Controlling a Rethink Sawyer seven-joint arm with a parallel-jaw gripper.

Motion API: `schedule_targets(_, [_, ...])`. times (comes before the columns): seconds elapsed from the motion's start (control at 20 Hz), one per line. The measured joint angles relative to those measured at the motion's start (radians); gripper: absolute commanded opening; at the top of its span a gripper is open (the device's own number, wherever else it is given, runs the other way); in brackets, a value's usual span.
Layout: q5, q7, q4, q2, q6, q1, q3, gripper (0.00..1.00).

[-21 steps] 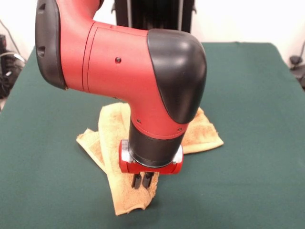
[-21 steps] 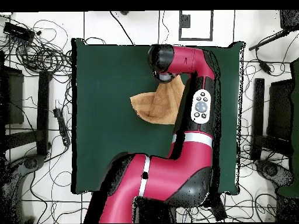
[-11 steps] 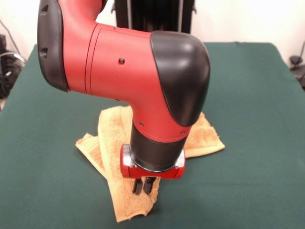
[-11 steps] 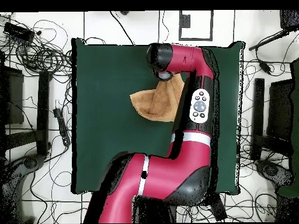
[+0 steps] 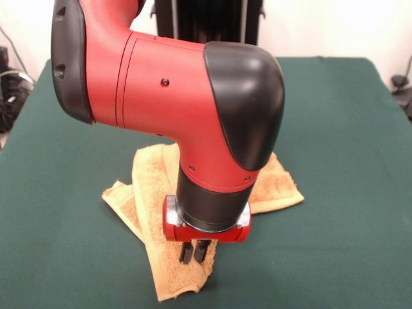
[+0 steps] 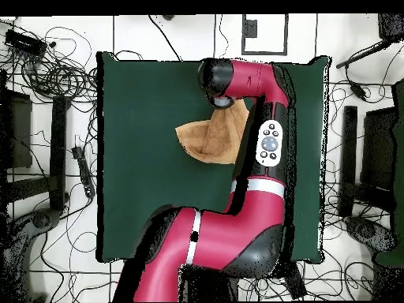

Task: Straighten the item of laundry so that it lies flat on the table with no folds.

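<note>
Against the frame half a second back almost nothing differs: the arm (image 5: 187, 109) and the towel (image 5: 151, 193) hold the same places in both views. Against the frame a full second back, the arm sits a little lower and nearer the camera in the front view, and the tool (image 5: 195, 251) has come down slightly toward the cloth, with the towel's near flap reaching a touch closer to the picture's bottom edge.

The yellow-orange terry towel is not flat. It lies crumpled on the green counter (image 5: 341, 193), in the middle of the front view and toward its near side, with a long folded flap running toward 6 o'clock, a small rumpled lobe at 9 o'clock and a broader part spreading out toward 3 o'clock behind the wrist. In the overhead view the towel (image 6: 209, 140) lies in the upper middle of the counter (image 6: 134, 158), its pointed end toward 9 o'clock, the rest going under the arm (image 6: 264, 134).

The tool points straight down over the long flap, near its right-hand edge in the front view. Its two black fingers (image 5: 187, 252) stand close together with only a narrow gap; the tips reach the terry surface, and I cannot tell whether any cloth is pinched between them.
</note>
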Motion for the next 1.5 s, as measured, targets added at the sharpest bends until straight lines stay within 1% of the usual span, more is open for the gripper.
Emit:
schedule_targets(0.7, [0.009,0.000,0.012,-0.005,-0.043,0.001,0.000,0.00])
schedule_targets(1.2, [0.027,0.000,0.076,-0.043,-0.071,0.001,0.000,0.00])
schedule_targets(1.5, [0.032,0.000,0.097,-0.055,-0.082,0.002,0.000,0.00])
